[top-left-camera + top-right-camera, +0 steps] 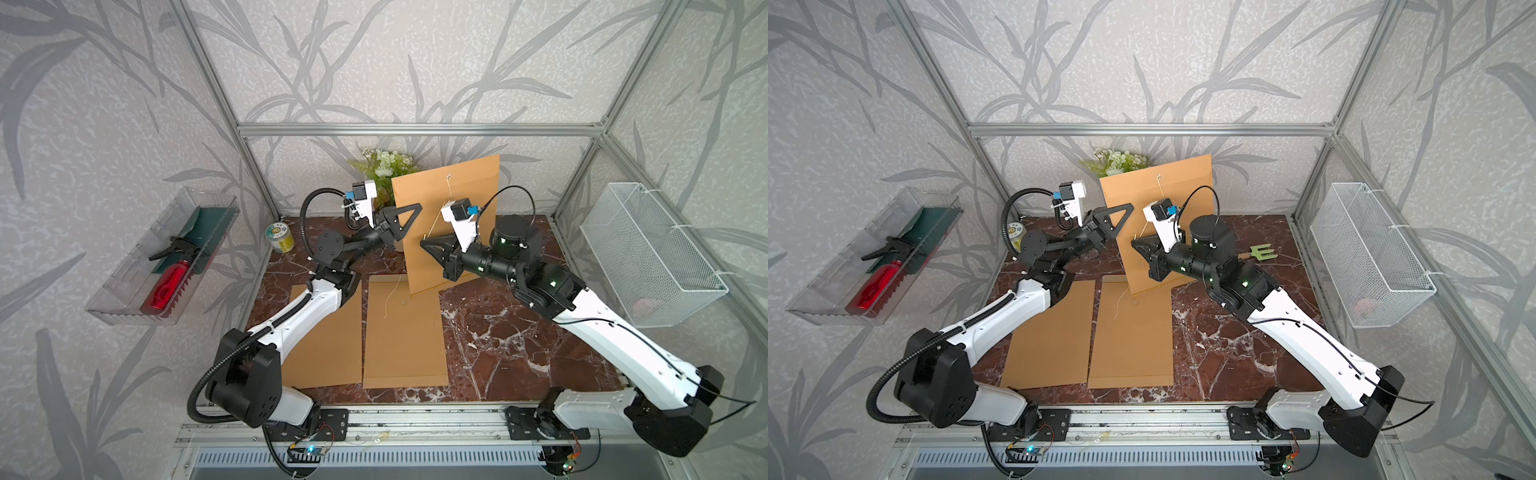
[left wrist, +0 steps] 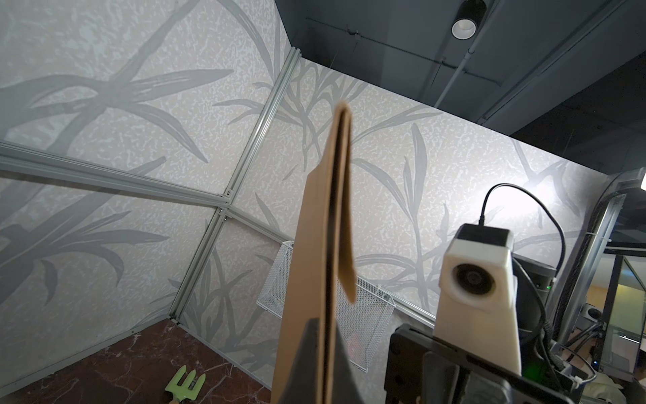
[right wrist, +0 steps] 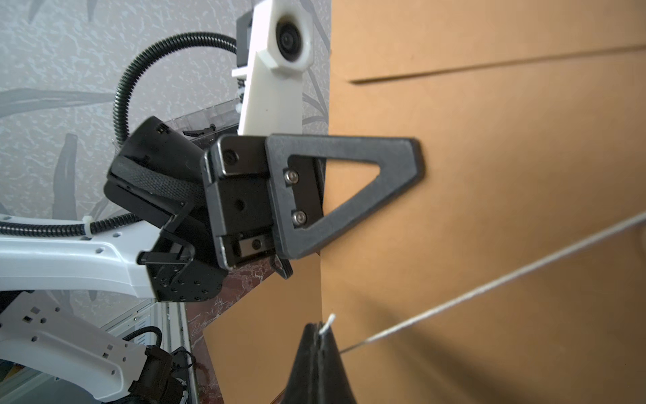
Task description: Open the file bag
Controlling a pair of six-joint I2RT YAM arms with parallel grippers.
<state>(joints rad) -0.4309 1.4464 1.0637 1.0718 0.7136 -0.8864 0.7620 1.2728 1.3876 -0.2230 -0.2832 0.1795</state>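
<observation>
The file bag [image 1: 457,195] is a brown paper envelope held upright in the air above the table, in both top views [image 1: 1167,187]. My left gripper [image 1: 409,216] is shut on its left edge; the left wrist view shows the bag's edge [image 2: 314,245] running up from between the shut jaws [image 2: 323,349]. The bag's thin white string [image 3: 489,286] runs taut across its front face [image 3: 507,140]. My right gripper [image 3: 318,332] is shut on the string's end, just in front of the bag's lower left [image 1: 424,241]. The flap lies folded down.
Two more brown envelopes [image 1: 405,332] [image 1: 328,340] lie flat on the marble table. A flower pot [image 1: 384,164] and a tin [image 1: 280,237] stand at the back. A green fork tool [image 1: 1262,251] lies behind my right arm. A wire basket [image 1: 648,253] and a clear tray [image 1: 124,307] hang on the side walls.
</observation>
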